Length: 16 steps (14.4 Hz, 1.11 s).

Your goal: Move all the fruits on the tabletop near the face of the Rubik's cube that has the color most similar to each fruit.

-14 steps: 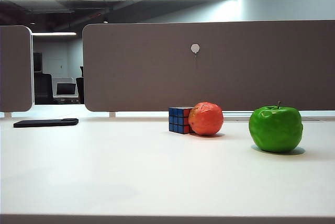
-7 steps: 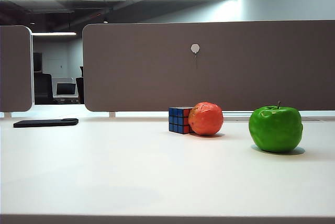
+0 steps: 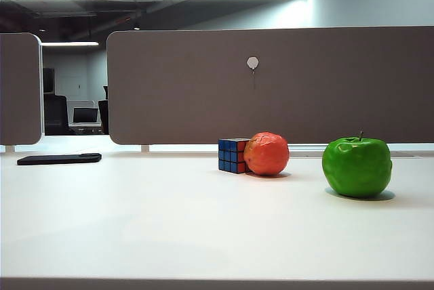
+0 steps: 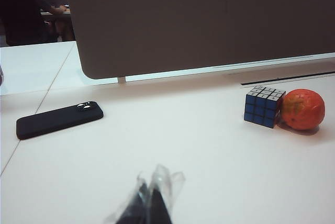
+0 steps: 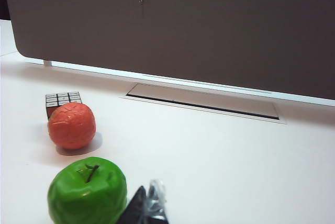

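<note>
Rubik's cube (image 3: 232, 154): sitting mid-worktop (image 3: 169, 222), blue face toward the exterior camera.
Orange fruit (image 3: 266, 154): resting right up against the cube's red-orange face (image 3: 241, 156).
Green apple (image 3: 357, 167): standing off to the right, well apart from the cube.
Left pincer (image 4: 148, 203): hanging high over bare worktop, fingers pressed together, holding nothing.
Right pincer (image 5: 146, 205): hovering well clear of the apple, tips looking pinched together, gripping nothing.
Phone (image 4: 58, 119): lying flat, far left.
Partition (image 3: 271, 83): standing behind everything.

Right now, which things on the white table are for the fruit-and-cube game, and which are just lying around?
For the job:
- bumpy round orange-red fruit
- glossy green apple
- small Rubik's cube
- left gripper, shut
- right gripper, looks shut

Just lying about:
- flat black phone
- grey-brown partition panel
</note>
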Each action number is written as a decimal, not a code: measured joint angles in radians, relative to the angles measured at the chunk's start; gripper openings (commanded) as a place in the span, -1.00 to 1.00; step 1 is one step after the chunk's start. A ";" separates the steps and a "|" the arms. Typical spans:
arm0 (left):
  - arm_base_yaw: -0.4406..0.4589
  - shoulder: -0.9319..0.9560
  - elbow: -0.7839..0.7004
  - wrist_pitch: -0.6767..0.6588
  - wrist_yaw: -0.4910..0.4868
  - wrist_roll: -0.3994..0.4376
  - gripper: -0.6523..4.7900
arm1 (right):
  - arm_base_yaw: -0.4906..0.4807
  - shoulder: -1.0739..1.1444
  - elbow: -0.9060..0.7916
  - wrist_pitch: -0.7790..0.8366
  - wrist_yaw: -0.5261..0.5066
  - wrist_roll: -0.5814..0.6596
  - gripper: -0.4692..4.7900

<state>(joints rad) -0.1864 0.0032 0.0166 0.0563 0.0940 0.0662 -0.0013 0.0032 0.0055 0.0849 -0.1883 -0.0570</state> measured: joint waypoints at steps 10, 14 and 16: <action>0.256 0.000 0.000 0.000 0.102 -0.016 -0.78 | 0.000 0.000 0.000 0.000 -0.014 0.001 -0.82; 0.255 0.000 0.000 0.000 0.059 -0.084 -0.78 | 0.000 0.000 0.000 0.000 0.035 0.001 -0.82; 0.255 0.000 0.000 0.000 0.060 -0.101 -0.78 | 0.000 0.000 0.000 0.000 0.036 0.001 -0.82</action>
<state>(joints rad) 0.0685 0.0029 0.0166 0.0563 0.1543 -0.0353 -0.0010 0.0032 0.0055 0.0849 -0.1520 -0.0559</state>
